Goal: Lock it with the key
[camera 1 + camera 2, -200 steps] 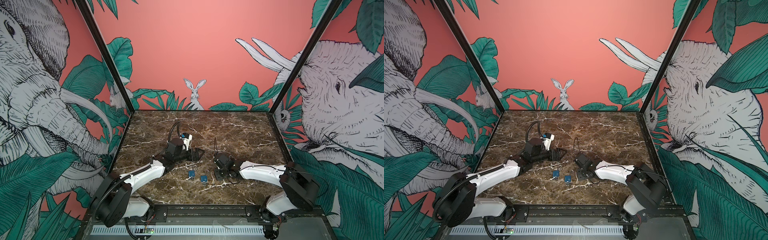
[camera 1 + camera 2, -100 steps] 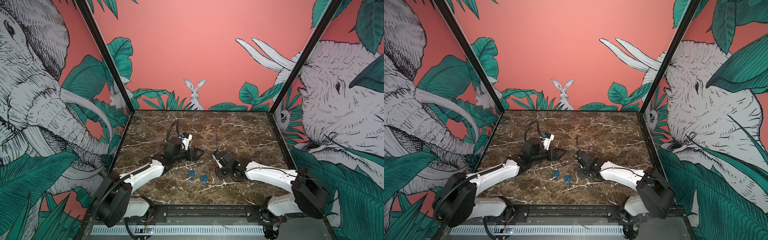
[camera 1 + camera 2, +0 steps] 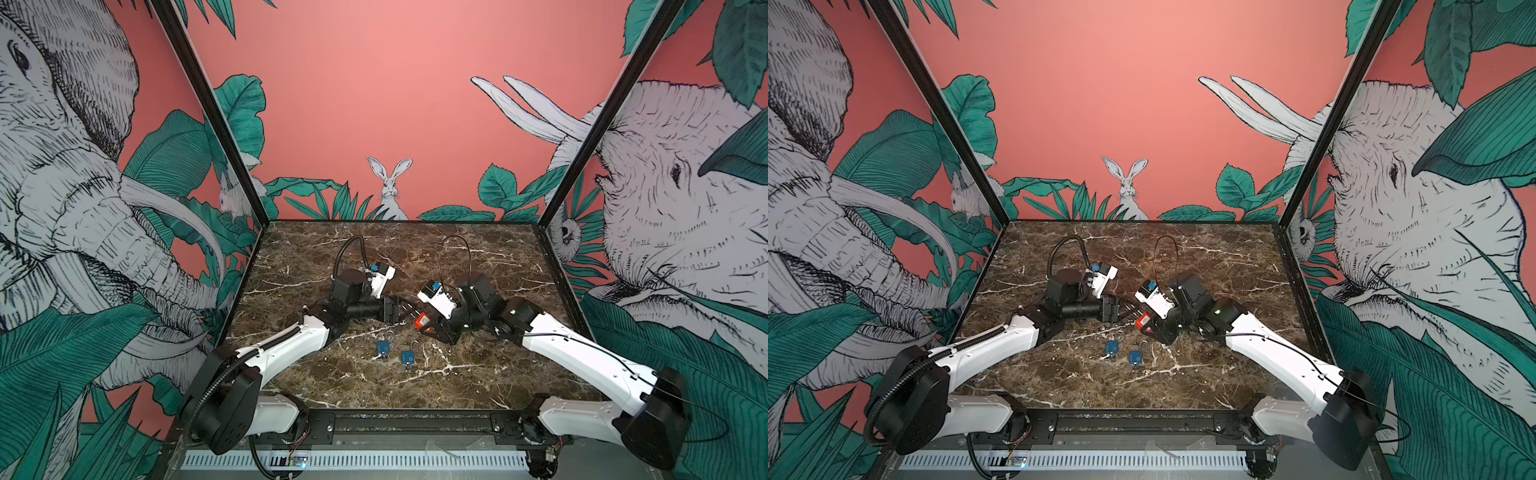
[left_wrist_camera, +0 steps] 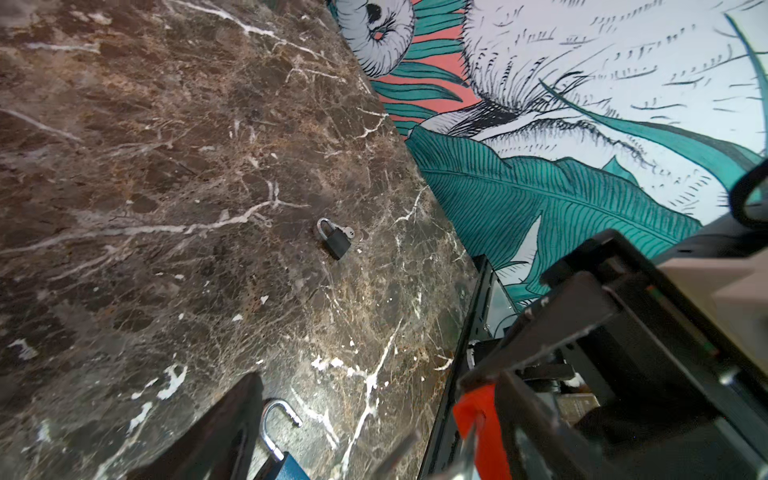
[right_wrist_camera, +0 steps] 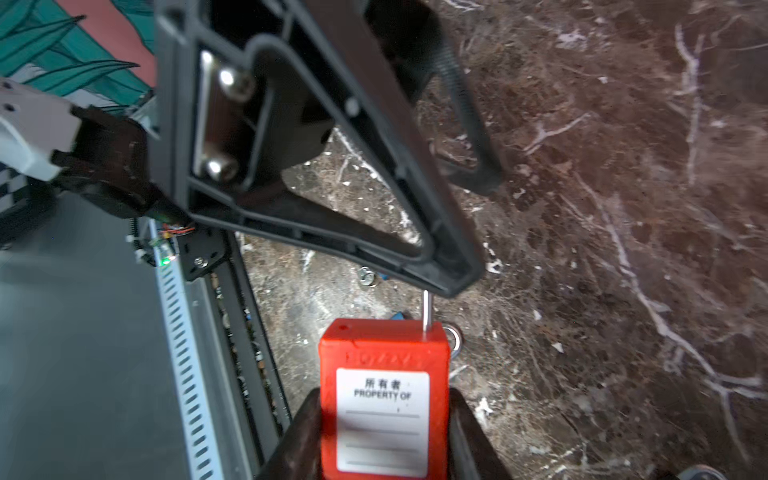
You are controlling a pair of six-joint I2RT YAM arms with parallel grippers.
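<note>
Your right fingers [image 5: 469, 436] clamp the red padlock [image 5: 384, 399] by its body; your left fingers [image 4: 216, 440] stand wide, empty, one tip just beside its shackle [image 5: 425, 309].

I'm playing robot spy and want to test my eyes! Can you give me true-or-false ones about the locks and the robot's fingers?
1. The right fingers grip a red padlock. True.
2. Three blue padlocks lie on the table. False: only two blue padlocks lie there.
3. The left fingers are shut tight. False: they stand open, holding nothing.
4. The red padlock has a white label. True.
</note>
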